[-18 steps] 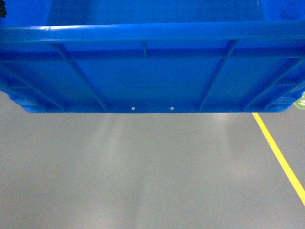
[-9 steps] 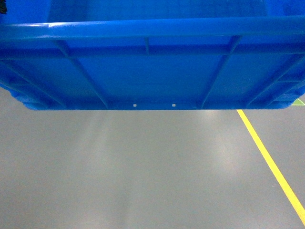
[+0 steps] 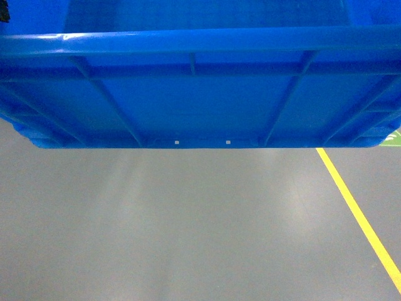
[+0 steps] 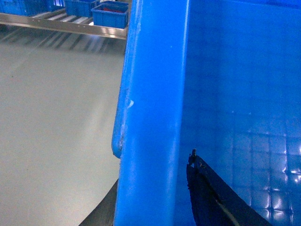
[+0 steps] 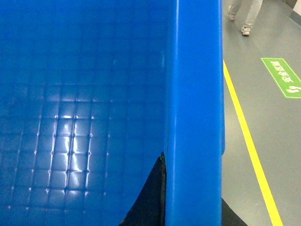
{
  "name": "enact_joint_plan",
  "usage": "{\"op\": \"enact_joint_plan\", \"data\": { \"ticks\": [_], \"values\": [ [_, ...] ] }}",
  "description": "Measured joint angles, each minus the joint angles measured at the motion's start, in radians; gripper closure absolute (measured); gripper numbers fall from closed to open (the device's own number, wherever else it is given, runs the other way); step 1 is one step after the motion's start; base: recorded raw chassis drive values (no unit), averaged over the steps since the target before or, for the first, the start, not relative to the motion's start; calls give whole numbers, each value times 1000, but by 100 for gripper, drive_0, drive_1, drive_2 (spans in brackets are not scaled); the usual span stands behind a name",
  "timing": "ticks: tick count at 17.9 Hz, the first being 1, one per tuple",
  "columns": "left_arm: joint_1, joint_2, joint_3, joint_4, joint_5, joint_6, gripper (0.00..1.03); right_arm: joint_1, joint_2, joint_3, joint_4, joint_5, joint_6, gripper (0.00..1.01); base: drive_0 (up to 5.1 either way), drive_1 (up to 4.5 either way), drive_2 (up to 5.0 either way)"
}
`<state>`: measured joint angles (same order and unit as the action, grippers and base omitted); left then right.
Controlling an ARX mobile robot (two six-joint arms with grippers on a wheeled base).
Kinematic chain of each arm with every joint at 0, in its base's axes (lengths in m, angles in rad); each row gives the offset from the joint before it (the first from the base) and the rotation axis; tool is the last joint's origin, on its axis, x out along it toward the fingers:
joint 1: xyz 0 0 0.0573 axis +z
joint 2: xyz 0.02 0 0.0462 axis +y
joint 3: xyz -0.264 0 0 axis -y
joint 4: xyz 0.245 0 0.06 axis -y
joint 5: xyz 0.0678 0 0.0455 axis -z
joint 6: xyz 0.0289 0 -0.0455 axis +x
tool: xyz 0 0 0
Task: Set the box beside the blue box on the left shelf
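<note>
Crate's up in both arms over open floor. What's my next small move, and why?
Probably turn the base left toward the silvery roller rack. The big ribbed bright-blue plastic crate hangs over bare grey floor, and the rack with small blue bins shows only far off in the left wrist view.

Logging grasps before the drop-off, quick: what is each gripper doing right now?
Left gripper: shut on the box, clamping its left rim.
Right gripper: shut on the box, clamping its right rim.

The box [image 3: 200, 94] was bright blue, its inside floor embossed in a square grid — the floor [image 3: 188, 238] plain grey, crossed by a yellow line [image 3: 357, 213] and a green sign [image 5: 282, 77].
</note>
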<state>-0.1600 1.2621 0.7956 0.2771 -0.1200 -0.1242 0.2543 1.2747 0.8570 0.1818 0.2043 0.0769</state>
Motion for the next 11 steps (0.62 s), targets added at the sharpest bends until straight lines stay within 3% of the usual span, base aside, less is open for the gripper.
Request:
{"op": "enact_joint_plan", "data": {
  "ticks": [11],
  "values": [
    [0,-1,0,1,0,0,73,0,2,0,5,0,0,94,-2,427,-430]
  ]
}}
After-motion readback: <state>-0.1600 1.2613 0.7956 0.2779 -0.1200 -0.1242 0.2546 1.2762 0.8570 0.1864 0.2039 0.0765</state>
